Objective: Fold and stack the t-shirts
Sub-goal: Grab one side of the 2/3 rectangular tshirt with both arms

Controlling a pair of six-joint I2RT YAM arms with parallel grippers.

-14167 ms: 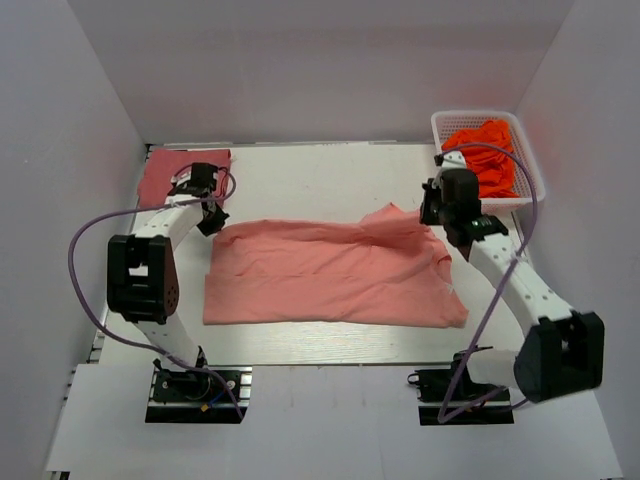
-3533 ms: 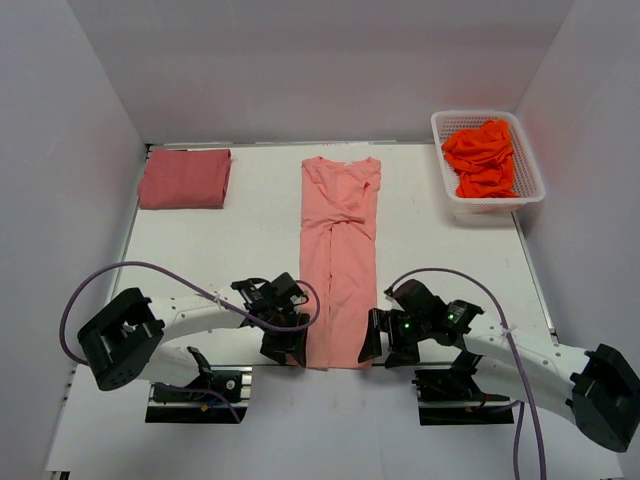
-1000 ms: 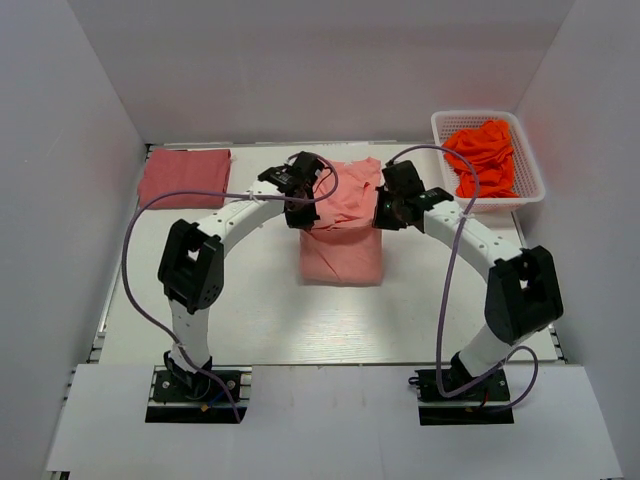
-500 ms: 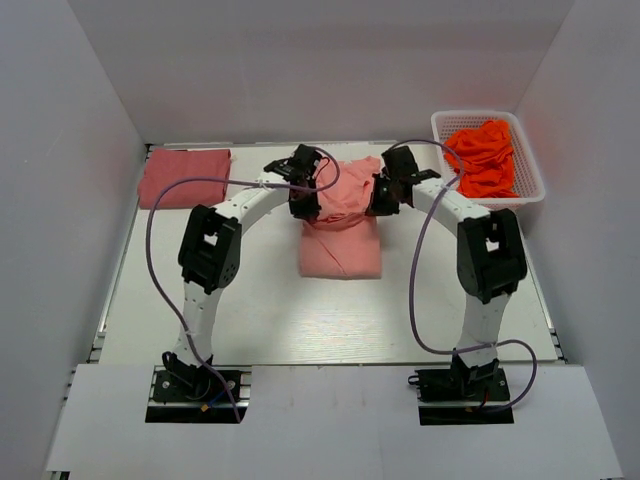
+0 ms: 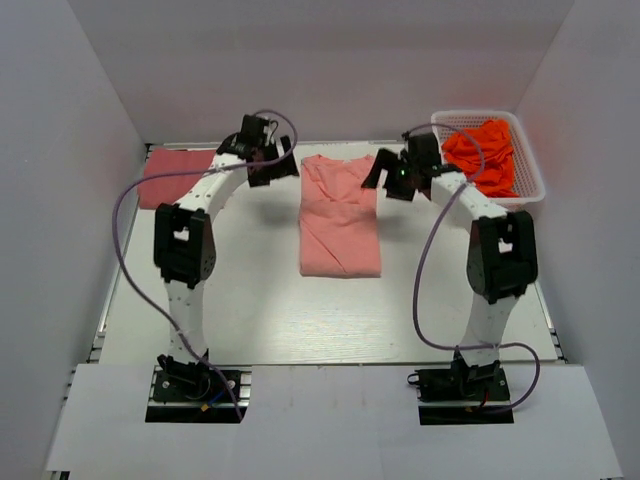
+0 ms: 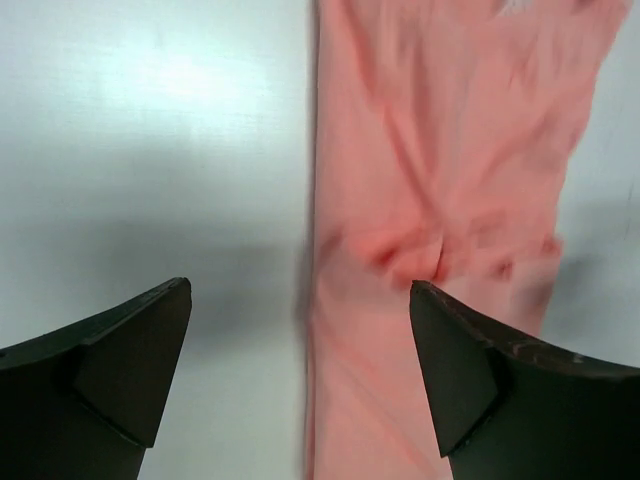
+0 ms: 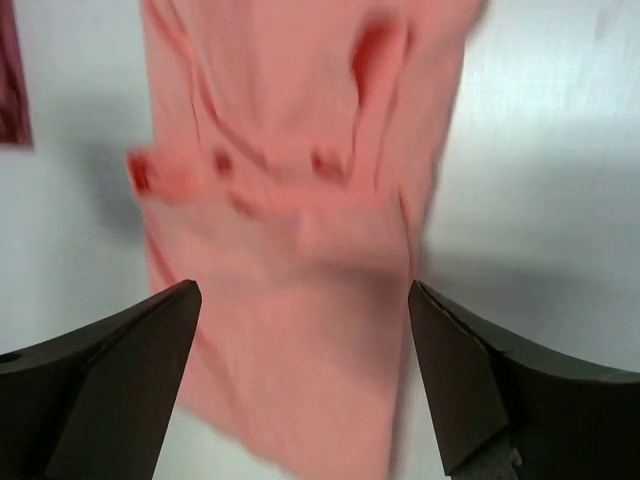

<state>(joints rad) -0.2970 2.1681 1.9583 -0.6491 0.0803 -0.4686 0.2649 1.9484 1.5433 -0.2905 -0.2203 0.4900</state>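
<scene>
While the top cam shows the pink tee (image 5: 340, 215) folded flat mid-table toward the back, L gripper (image 5: 280, 166) and R gripper (image 5: 383, 181) hover by its far corners, both spread wide and empty; rose-red tee (image 5: 165, 178) sits folded back-left, basket (image 5: 530, 188) of orange cloth (image 5: 485, 155) back-right. L wrist cam: fingers wide apart over the table (image 6: 150, 120), pink tee (image 6: 440, 150) below, nothing gripped. R wrist cam: fingers wide apart, pink tee (image 7: 300, 100) underneath, rose-red tee (image 7: 10, 80) sliver at left edge.
</scene>
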